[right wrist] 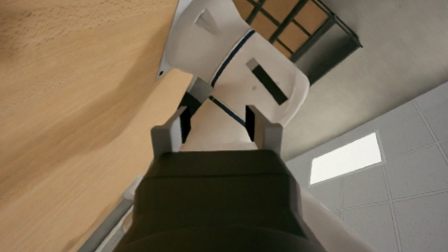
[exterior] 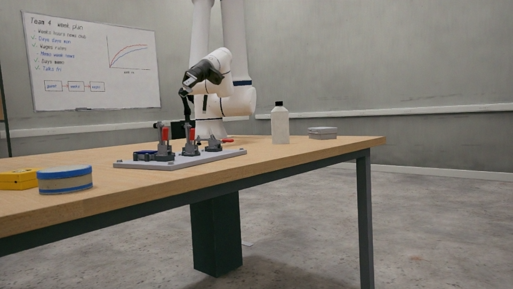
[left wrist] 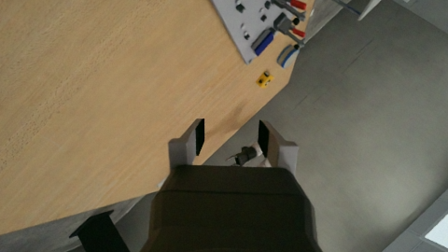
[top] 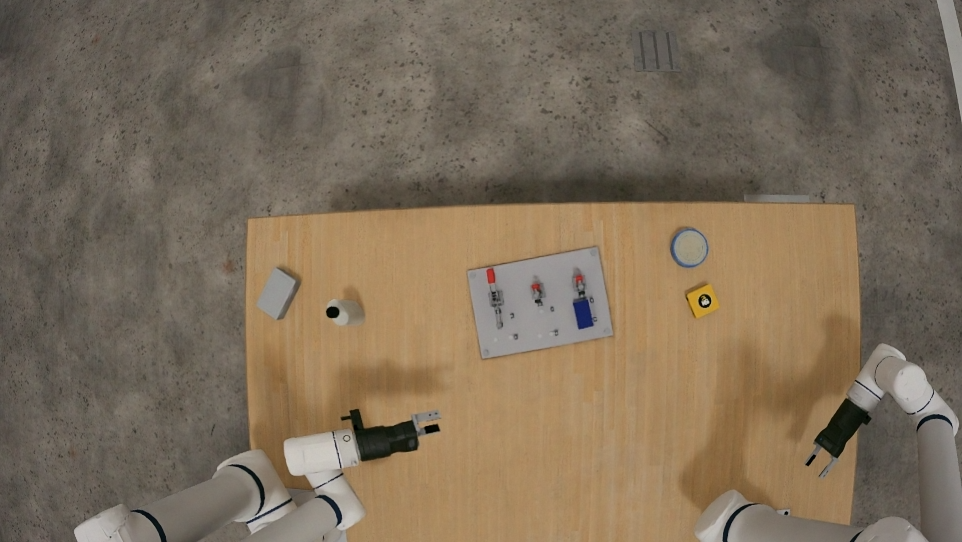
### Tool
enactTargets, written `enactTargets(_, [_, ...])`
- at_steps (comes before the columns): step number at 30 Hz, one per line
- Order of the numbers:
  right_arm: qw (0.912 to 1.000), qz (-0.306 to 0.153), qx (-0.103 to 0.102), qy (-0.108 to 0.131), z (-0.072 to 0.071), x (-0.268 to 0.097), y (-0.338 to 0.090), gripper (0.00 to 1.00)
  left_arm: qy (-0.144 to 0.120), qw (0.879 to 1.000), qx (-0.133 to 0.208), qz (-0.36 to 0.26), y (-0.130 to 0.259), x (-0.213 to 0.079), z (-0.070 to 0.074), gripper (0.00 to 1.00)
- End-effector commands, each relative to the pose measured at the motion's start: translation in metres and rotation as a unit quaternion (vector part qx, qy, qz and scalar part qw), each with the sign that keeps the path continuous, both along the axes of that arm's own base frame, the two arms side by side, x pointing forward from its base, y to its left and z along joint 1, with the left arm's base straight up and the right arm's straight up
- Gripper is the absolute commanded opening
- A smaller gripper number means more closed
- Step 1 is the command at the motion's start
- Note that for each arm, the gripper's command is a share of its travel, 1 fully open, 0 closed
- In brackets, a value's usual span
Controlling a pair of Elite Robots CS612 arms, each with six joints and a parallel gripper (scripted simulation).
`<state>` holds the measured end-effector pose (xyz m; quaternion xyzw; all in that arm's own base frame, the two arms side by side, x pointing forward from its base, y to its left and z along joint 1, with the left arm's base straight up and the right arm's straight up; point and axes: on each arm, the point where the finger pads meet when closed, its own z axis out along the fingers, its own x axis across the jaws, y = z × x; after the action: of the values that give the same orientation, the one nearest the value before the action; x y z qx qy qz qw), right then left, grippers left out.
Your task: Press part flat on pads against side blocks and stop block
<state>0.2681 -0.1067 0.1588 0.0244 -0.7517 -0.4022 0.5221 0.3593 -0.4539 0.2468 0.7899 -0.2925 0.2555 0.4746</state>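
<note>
The blue block-shaped part (top: 583,313) (exterior: 144,152) (left wrist: 264,43) sits at one end of the grey fixture plate (top: 514,276) (exterior: 211,158) (left wrist: 229,16). Small dark blocks (top: 594,319) stand beside its outer side. A toggle clamp (top: 579,281) (exterior: 165,147) stands at its back end, its arm raised. Gaps to the pads and blocks are too small to tell. My left gripper (top: 434,422) (exterior: 187,84) (left wrist: 231,131) is open and empty, above the table, well short of the plate. My right gripper (top: 815,464) (right wrist: 217,117) is open and empty, near the table's right side, far from the part.
Two more toggle clamps with red handles stand on the plate, a middle one (top: 536,290) and an end one (top: 495,296). A white bottle (top: 346,311) (exterior: 280,125) and a grey box (top: 278,294) (exterior: 322,133) stand left; a round tin (top: 689,247) and yellow box (top: 702,300) stand right.
</note>
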Motion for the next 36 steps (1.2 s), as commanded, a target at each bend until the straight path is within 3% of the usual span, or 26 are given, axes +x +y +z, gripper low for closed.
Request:
enactTargets(1, [1.0,0.0,0.0,0.0,0.0,0.0,0.0,1.0,0.0,1.0,-0.001,0.0,0.0,0.0,0.001,1.0])
enactTargets(36, [1.0,0.0,0.0,0.0,0.0,0.0,0.0,1.0,0.0,1.0,-0.001,0.015,0.011,0.014,0.001,1.0])
